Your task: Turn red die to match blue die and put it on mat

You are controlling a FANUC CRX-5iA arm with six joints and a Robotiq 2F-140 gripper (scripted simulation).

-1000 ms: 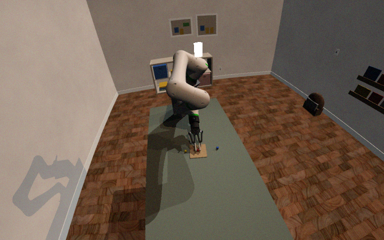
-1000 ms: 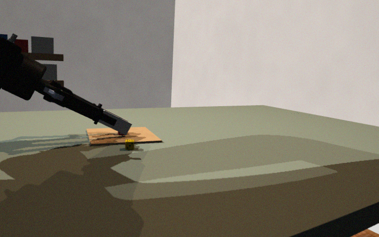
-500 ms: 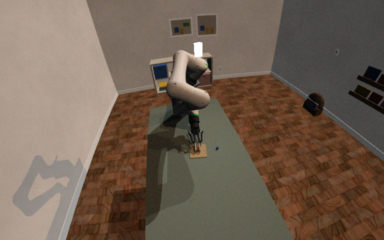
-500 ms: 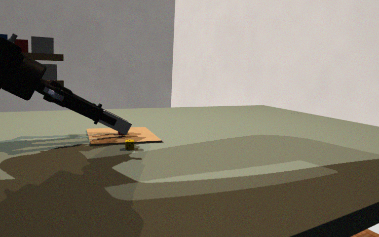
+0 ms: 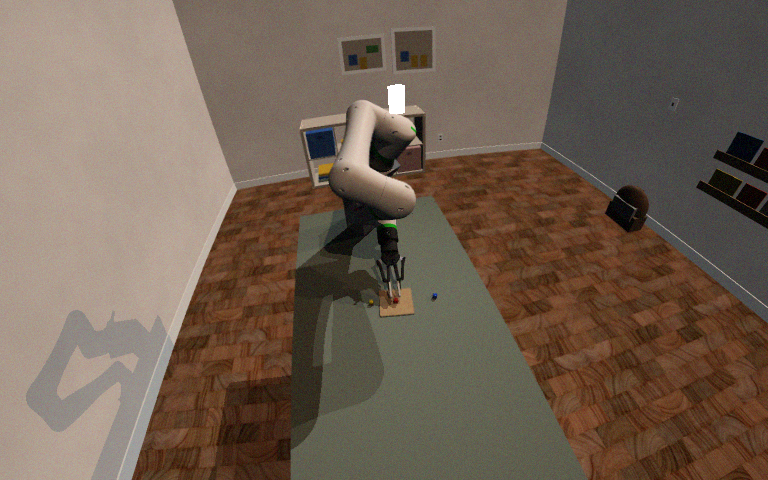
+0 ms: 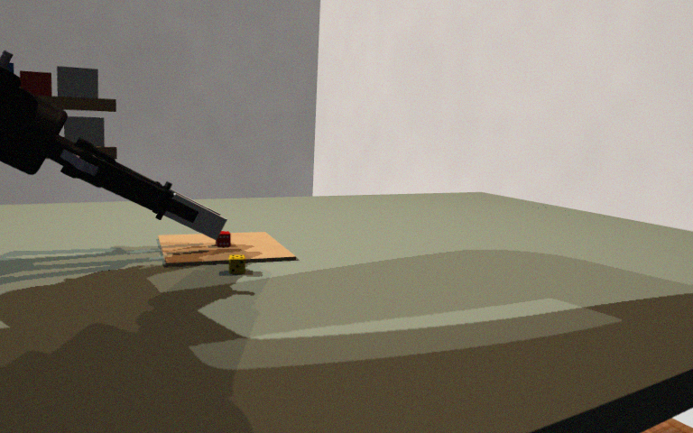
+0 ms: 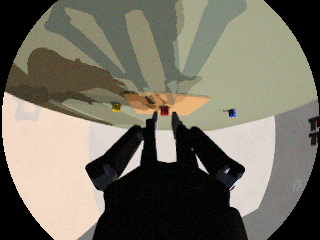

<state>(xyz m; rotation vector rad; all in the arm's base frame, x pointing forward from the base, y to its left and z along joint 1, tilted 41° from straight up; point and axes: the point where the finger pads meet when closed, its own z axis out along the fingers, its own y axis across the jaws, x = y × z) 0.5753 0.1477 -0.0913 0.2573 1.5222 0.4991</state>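
The red die sits on the tan mat; it also shows in the side view and the wrist view. My gripper slants down over the mat, with its fingertips just above and behind the red die. The fingers are drawn in to a narrow gap and hold nothing; the die lies just past their tips. The blue die lies on the green table top to the right of the mat and shows in the wrist view. The top numbers are too small to read.
A yellow die lies on the table top just off the mat's left edge; the side view and wrist view show it too. The arm's shadow falls across the table's left half.
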